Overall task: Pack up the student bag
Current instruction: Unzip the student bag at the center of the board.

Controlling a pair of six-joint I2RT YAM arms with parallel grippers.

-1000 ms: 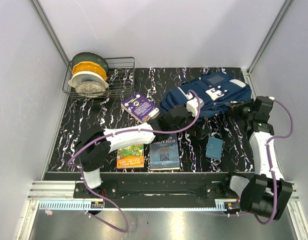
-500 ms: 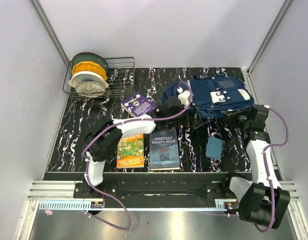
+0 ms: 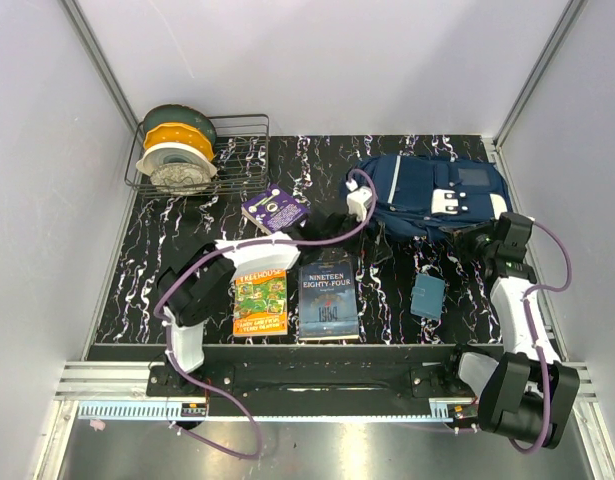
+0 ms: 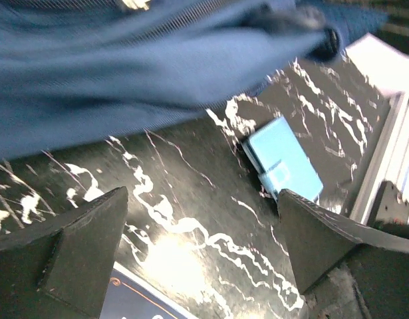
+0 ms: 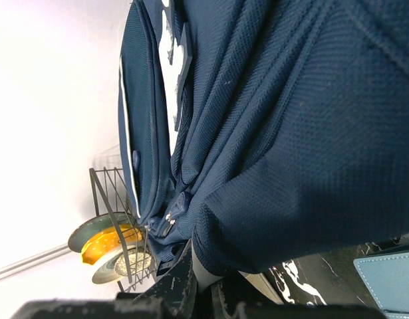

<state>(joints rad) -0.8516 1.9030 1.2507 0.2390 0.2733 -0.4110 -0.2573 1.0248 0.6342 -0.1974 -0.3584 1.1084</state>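
The student bag (image 3: 427, 190), navy with white patches, lies at the back right of the table. My right gripper (image 3: 470, 236) is at its near right edge, shut on a fold of the bag's fabric (image 5: 271, 199); the right gripper (image 5: 205, 282) pinches that fold at the bottom of the right wrist view. My left gripper (image 3: 377, 246) hovers just in front of the bag, open, with nothing between its fingers. In the left wrist view the left gripper (image 4: 201, 256) spans bare table below the bag (image 4: 124, 66).
A teal pouch (image 3: 427, 295) (image 4: 284, 163) lies in front of the bag. Three books lie on the table: a dark blue one (image 3: 328, 298), an orange-green one (image 3: 261, 300) and a purple one (image 3: 275, 209). A wire basket (image 3: 242, 150) with stacked plates stands back left.
The bag has shifted right and slightly toward the near side and now lies flatter. My left gripper has come off it and drawn back toward the near side. The right gripper kept its hold.
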